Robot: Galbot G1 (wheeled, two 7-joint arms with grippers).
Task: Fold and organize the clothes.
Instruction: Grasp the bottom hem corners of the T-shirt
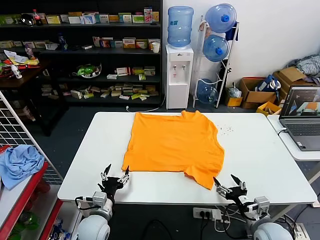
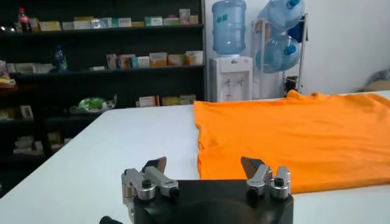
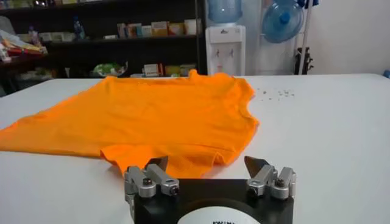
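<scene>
A bright orange T-shirt (image 1: pixel 172 142) lies spread flat on the white table (image 1: pixel 260 155), plain side up, with no lettering showing. One sleeve (image 1: pixel 202 176) points toward the table's near right edge. My left gripper (image 1: pixel 116 175) hovers open at the near edge, just off the shirt's near left corner, and holds nothing. My right gripper (image 1: pixel 231 182) is open and empty at the near edge, just right of that sleeve. In the left wrist view the shirt (image 2: pixel 292 131) lies ahead of the open left gripper (image 2: pixel 204 165). In the right wrist view the shirt (image 3: pixel 152 115) lies just beyond the open right gripper (image 3: pixel 206 163).
An open laptop (image 1: pixel 302 112) sits on a side table at the right. A light blue cloth (image 1: pixel 19 162) lies on a red rack at the left. Small specks (image 1: pixel 227 129) dot the table near the shirt's far right. A water dispenser (image 1: pixel 179 75) and shelves stand behind.
</scene>
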